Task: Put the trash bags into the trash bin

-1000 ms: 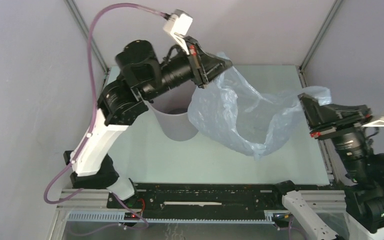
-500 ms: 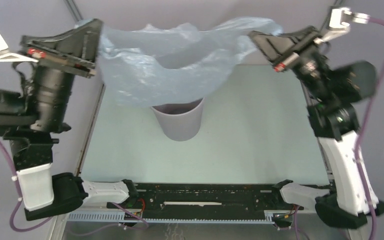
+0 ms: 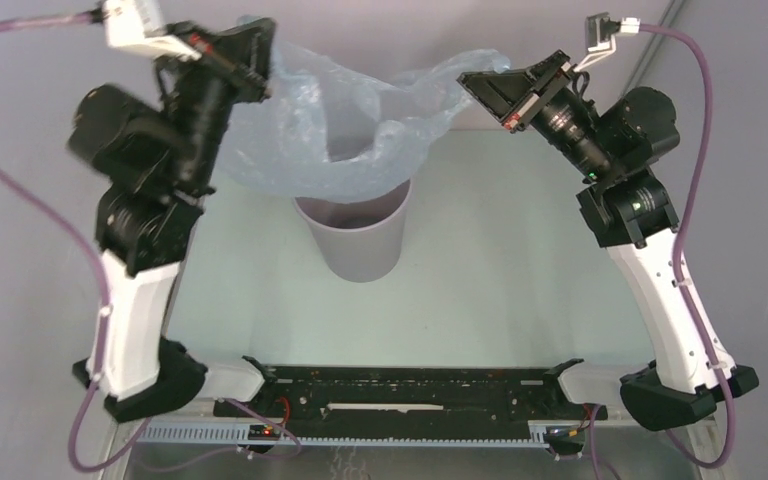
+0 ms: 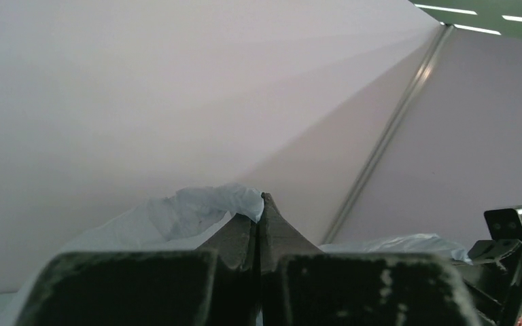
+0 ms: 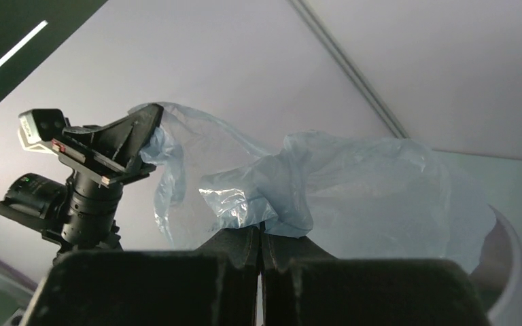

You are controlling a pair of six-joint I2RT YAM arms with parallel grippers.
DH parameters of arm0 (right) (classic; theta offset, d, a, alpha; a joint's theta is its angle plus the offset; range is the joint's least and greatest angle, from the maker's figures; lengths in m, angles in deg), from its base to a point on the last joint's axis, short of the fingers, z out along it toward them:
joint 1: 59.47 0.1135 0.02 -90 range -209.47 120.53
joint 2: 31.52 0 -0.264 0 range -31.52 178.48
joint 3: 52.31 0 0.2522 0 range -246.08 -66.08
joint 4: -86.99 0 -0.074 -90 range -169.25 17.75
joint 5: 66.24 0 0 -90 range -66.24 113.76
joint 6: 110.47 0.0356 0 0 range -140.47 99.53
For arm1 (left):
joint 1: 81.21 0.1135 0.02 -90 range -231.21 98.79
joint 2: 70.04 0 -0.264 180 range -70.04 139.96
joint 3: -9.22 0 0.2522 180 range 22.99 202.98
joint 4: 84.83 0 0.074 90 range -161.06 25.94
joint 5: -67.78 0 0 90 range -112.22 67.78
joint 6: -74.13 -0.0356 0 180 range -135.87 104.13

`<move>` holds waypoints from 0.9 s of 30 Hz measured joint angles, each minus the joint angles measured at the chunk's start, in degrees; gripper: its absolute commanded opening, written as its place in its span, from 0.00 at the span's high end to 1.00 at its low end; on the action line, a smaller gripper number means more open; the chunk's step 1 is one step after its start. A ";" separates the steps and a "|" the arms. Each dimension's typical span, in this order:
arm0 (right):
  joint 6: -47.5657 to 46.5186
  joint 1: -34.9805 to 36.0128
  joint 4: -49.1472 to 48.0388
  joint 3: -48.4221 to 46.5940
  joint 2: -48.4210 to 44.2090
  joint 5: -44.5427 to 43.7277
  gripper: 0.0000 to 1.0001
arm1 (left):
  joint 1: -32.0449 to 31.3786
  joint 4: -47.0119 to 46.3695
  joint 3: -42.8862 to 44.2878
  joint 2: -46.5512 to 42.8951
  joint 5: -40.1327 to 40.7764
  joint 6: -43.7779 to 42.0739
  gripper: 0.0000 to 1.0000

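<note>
The pale blue-grey translucent trash bag (image 3: 350, 130) hangs stretched between my two raised grippers, its sagging middle over the open mouth of the grey round trash bin (image 3: 360, 240). My left gripper (image 3: 265, 45) is shut on the bag's left edge; the pinched plastic (image 4: 204, 207) shows at its tips (image 4: 262, 204) in the left wrist view. My right gripper (image 3: 468, 80) is shut on the bag's right edge; the bag (image 5: 353, 183) bunches at its tips (image 5: 261, 234) in the right wrist view, with the bin's rim (image 5: 510, 251) at the far right.
The pale green table (image 3: 520, 280) is walled by grey panels with metal corner posts (image 3: 650, 40). The left arm (image 5: 81, 190) shows in the right wrist view. A black rail (image 3: 410, 395) runs along the near edge between the arm bases.
Both grippers have moved left and the arms have reposed; the bag now hangs over the bin's mouth. Both stay shut on the bag.
</note>
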 measured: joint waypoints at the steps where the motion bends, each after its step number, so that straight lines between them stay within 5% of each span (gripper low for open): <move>1: 0.04 -0.83 0.96 0.46 -0.50 -0.11 1.00 | 0.26 0.37 1.95 2.01 -1.73 0.98 1.00; 10: 2.08 -6.01 6.84 11.32 -5.14 4.37 1.00 | 0.52 4.04 5.66 10.91 -10.40 7.26 1.00; 20: 1.27 -6.10 12.79 10.29 -3.21 10.80 1.00 | 1.07 3.72 7.43 7.87 -6.25 10.91 1.00; 27: 2.05 -14.12 16.72 10.36 -5.90 10.91 1.00 | 2.34 3.39 7.32 10.64 -7.06 15.37 0.92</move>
